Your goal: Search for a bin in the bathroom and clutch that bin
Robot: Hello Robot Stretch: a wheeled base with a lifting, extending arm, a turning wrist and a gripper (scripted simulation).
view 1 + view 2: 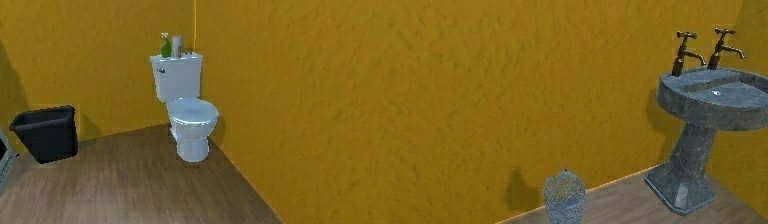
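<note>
A black open-topped bin [46, 132] stands on the wooden floor at the forward view's left, against the orange wall. My own grey gripper shows in the arm side view, low and just left of the middle.
A white toilet [190, 110] stands in the corner ahead, with a green bottle [165, 45] and a grey can [177, 45] on its tank. A grey stone pedestal sink [706, 125] with two dark taps fills the arm side view's right. Orange walls close in on the right; wooden floor lies ahead.
</note>
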